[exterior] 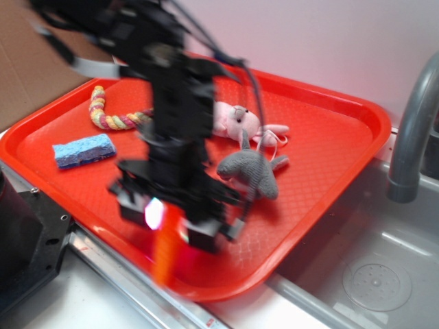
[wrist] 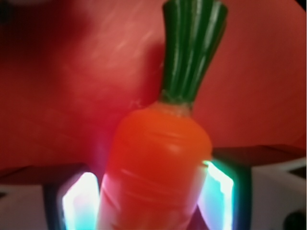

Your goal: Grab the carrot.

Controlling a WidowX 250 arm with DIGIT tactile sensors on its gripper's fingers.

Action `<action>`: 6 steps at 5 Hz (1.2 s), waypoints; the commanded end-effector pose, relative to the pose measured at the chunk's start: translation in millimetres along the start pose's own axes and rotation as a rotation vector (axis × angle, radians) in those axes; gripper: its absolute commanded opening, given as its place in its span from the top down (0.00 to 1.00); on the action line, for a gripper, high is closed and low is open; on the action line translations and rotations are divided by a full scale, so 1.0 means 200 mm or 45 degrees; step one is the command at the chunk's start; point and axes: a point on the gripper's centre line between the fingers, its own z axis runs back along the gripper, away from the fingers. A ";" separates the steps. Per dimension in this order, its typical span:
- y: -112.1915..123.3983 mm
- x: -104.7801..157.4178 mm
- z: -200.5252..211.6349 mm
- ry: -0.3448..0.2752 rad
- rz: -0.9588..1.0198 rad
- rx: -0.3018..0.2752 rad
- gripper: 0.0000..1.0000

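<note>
We see the pincer [exterior: 180,218] pinching the carrot [wrist: 156,163] by its orange body, over the near edge of the red tray [exterior: 329,144]. The carrot's green stem points away in the wrist view, between two glowing fingers [wrist: 79,201].

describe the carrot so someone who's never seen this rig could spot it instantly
Start at the red tray beside the sink, then go to its near edge under the black gripper. The carrot sits between the glowing jaws: a glossy orange cone with a dark green ridged stem. Every neighbour is soft: the grey plush shark, pink plush bunny, braided rope and blue sponge.
</note>
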 end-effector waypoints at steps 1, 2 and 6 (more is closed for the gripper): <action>0.36 0.37 0.48 -0.183 -0.307 0.167 1.00; 0.38 0.44 0.56 -0.071 -0.255 0.053 1.00; 0.41 0.44 0.56 -0.011 -0.218 -0.077 1.00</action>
